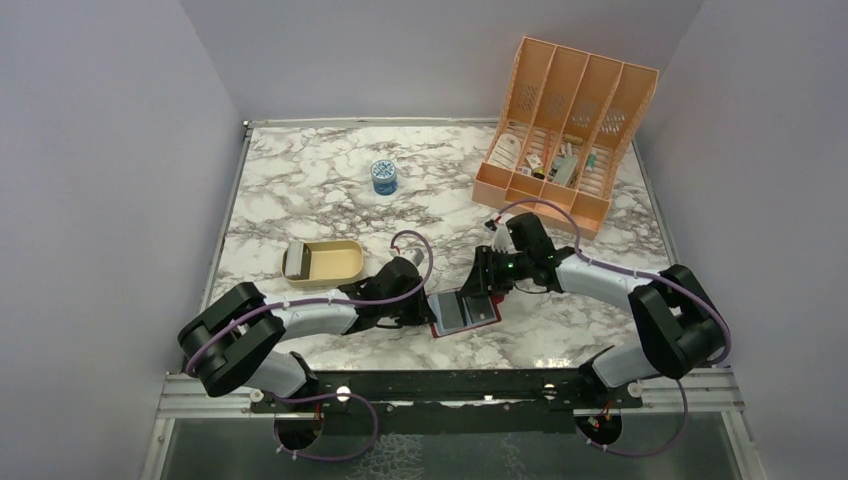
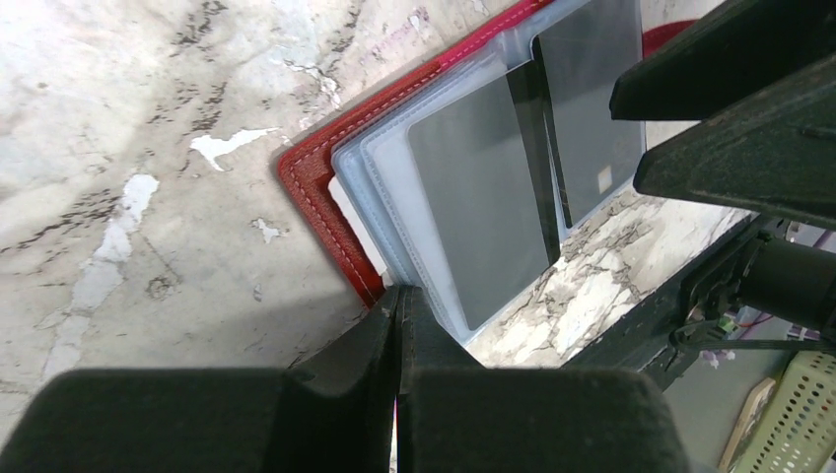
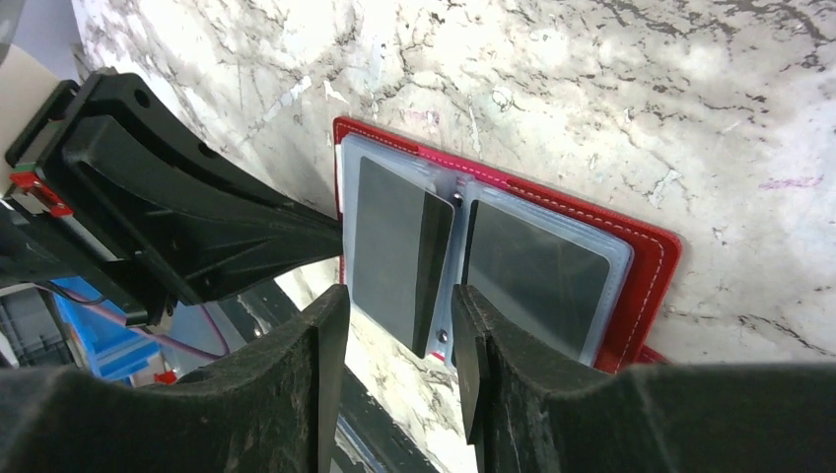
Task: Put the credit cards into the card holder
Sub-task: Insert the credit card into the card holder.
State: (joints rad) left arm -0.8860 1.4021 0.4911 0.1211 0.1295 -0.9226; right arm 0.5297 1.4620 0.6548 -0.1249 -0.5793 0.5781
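The dark red card holder (image 1: 462, 312) lies open and flat near the table's front edge. Each of its pale blue pockets holds a dark grey credit card (image 3: 389, 246) (image 3: 532, 276). The left card sticks partly out of its pocket towards the middle fold. My left gripper (image 2: 399, 296) is shut, its tips resting on the holder's left edge (image 2: 325, 212). I cannot tell if they pinch it. My right gripper (image 3: 399, 301) is open just above the protruding card, with nothing between its fingers. More greyish cards (image 1: 298, 262) lie in a tan tray.
The shallow tan tray (image 1: 335, 262) sits behind the left arm. A small blue round container (image 1: 384, 176) stands mid-table. A peach slotted organizer (image 1: 565, 130) leans at the back right. The black base rail (image 1: 450, 385) runs just below the holder.
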